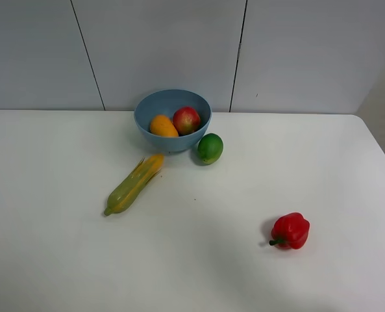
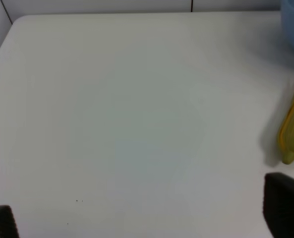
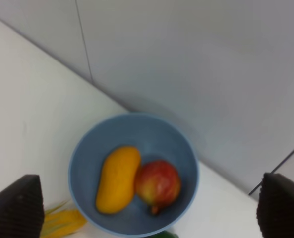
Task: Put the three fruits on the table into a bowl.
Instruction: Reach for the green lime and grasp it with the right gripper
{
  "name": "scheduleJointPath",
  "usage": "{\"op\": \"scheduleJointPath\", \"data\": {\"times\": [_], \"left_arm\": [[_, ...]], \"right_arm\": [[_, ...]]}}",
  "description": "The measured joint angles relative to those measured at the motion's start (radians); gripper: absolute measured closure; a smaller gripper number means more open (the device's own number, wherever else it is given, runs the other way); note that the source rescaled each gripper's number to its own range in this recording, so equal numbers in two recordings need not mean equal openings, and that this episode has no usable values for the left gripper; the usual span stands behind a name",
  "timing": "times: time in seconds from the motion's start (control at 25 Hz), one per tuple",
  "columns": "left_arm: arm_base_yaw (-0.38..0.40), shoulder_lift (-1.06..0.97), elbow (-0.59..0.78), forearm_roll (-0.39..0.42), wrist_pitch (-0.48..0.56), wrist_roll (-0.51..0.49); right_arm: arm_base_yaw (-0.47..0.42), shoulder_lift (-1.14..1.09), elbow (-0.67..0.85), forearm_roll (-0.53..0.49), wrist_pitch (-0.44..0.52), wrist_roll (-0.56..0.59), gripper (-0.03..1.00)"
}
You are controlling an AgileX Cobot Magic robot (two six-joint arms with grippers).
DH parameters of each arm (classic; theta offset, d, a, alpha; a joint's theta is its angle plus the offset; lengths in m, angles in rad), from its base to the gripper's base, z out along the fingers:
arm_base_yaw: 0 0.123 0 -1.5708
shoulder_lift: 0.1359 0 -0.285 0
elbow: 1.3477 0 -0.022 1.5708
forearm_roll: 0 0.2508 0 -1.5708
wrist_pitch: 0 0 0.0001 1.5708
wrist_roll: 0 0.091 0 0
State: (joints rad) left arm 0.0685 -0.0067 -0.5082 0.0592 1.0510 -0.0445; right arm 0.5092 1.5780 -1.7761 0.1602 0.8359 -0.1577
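Against the back wall, two fruits are lying in the bowl (image 1: 171, 103).
From high up, the mango (image 1: 163, 126) and pomegranate (image 1: 186, 120) are resting inside, and the lime (image 1: 210, 148) is sitting on the table (image 1: 62, 260) just beside the bowl, a corn cob (image 1: 133, 184) nearby, a bell pepper (image 1: 290, 231) well apart. At the left wrist, the left gripper (image 2: 142, 215) is hanging spread wide over the table. At the right wrist, the right gripper (image 3: 149, 207) is hovering spread wide above the bowl.

Lime (image 3: 162, 235) mostly cut off, rt wrist view.
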Motion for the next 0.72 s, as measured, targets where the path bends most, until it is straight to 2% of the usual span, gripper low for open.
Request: {"op": "scheduleJointPath", "data": {"times": [0.24, 0.4, 0.56, 0.72], "left_arm": [[0.000, 0.000, 0.000, 0.000, 0.000, 0.000], [0.000, 0.000, 0.000, 0.000, 0.000, 0.000], [0.000, 0.000, 0.000, 0.000, 0.000, 0.000], [0.000, 0.000, 0.000, 0.000, 0.000, 0.000]], "right_arm": [[-0.092, -0.231, 0.435, 0.000, -0.191, -0.010, 0.39], [-0.161, -0.239, 0.713, -0.002, -0.331, -0.019, 0.39], [-0.170, -0.135, 0.848, 0.005, -0.473, -0.062, 0.39], [-0.157, 0.049, 0.832, 0.023, -0.549, -0.087, 0.39]]}}
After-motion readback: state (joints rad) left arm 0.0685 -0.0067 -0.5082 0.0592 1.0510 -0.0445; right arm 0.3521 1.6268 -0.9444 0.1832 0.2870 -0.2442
